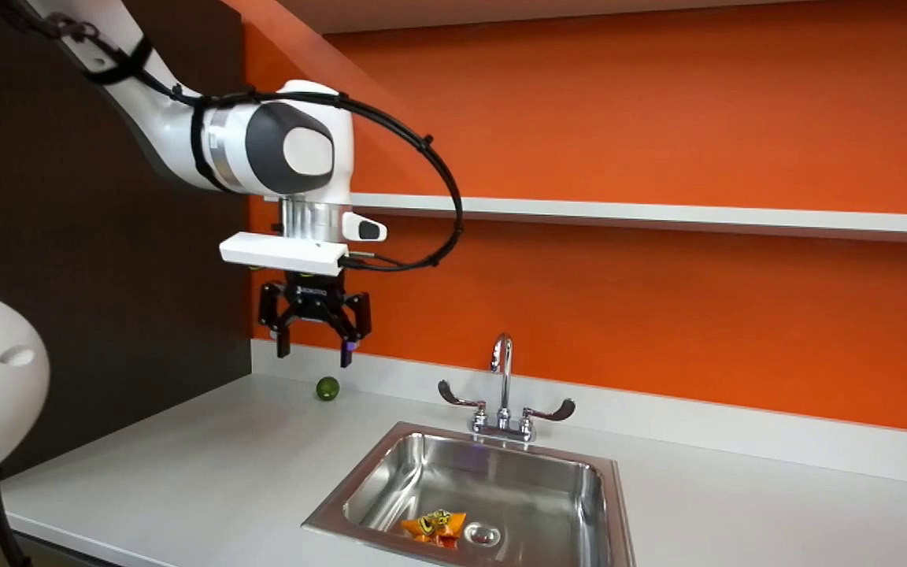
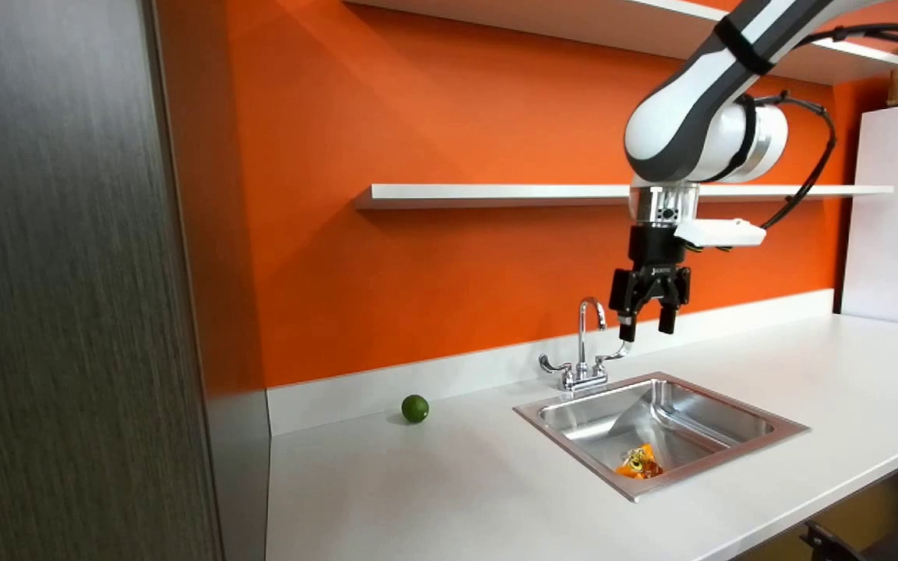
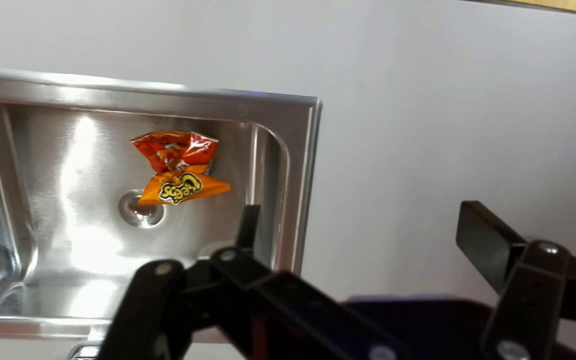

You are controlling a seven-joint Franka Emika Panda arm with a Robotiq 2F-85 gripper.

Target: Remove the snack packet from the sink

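The snack packet (image 1: 436,526) is crumpled, orange and red with a yellow-and-black logo. It lies on the floor of the steel sink (image 1: 619,512), near the front side wall and beside the drain. It also shows in an exterior view (image 2: 639,463) and in the wrist view (image 3: 180,167), where one end overlaps the drain's edge. The sink's rim shows in the wrist view (image 3: 303,150) too. My gripper (image 1: 315,350) is open and empty, pointing down, well above the counter and apart from the packet. In the wrist view its fingers (image 3: 360,225) are wide apart beside the sink's side rim.
A chrome two-handled faucet (image 1: 503,429) stands behind the sink. A small green ball (image 2: 415,408) lies on the counter (image 2: 387,499) near the back wall. A white shelf (image 1: 658,213) runs along the orange wall. A dark panel (image 1: 107,276) closes one side.
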